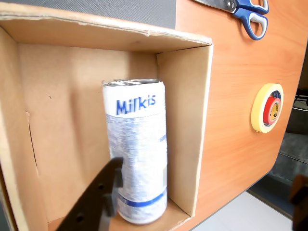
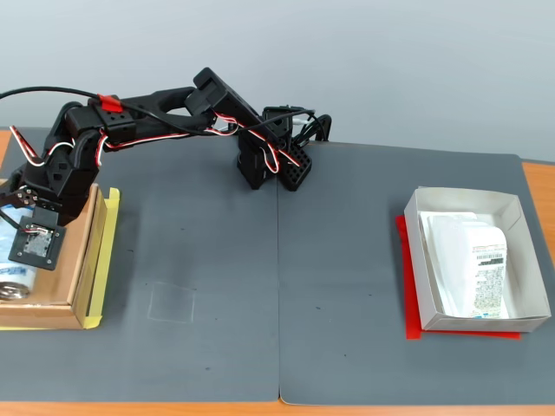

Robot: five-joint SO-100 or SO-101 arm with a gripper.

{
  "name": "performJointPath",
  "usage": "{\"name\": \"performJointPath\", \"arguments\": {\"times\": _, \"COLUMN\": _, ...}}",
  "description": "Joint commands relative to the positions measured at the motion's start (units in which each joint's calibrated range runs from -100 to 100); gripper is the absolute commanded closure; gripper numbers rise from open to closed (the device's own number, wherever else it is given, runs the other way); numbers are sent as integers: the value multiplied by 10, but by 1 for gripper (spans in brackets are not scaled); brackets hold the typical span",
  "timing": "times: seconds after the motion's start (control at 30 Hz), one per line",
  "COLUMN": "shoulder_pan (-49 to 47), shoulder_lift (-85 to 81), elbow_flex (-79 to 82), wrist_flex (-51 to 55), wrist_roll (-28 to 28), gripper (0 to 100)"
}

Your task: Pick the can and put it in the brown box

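The can (image 1: 137, 154), white with blue "Milkis" print, lies on the floor of the brown box (image 1: 187, 120), close to one side wall. One black finger (image 1: 98, 197) of my gripper hangs above the can. A dark blurred shape at the right edge of the wrist view may be the other finger, well away from the can. In the fixed view my gripper (image 2: 30, 227) hangs over the brown box (image 2: 82, 251) at the far left, and the can's silver end (image 2: 12, 288) shows below the wrist camera. The jaws stand apart and are not closed on the can.
A white box (image 2: 416, 260) on a red sheet holds a white packet (image 2: 473, 260) at the right. Blue-handled scissors (image 1: 250, 12) and a tape roll (image 1: 268, 108) lie on the wooden table beside the brown box. Yellow tape (image 2: 108, 243) runs along the box's side.
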Motion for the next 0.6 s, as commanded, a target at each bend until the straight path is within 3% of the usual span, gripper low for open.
{"name": "performJointPath", "arguments": {"times": 0.0, "shoulder_pan": -1, "shoulder_lift": -55, "elbow_flex": 3, "wrist_flex": -2, "wrist_roll": -4, "gripper": 62}}
{"name": "performJointPath", "arguments": {"times": 0.2, "shoulder_pan": -16, "shoulder_lift": -161, "elbow_flex": 107, "wrist_flex": -2, "wrist_roll": -7, "gripper": 62}}
{"name": "performJointPath", "arguments": {"times": 0.57, "shoulder_pan": -17, "shoulder_lift": -425, "elbow_flex": 327, "wrist_flex": -2, "wrist_roll": -112, "gripper": 62}}
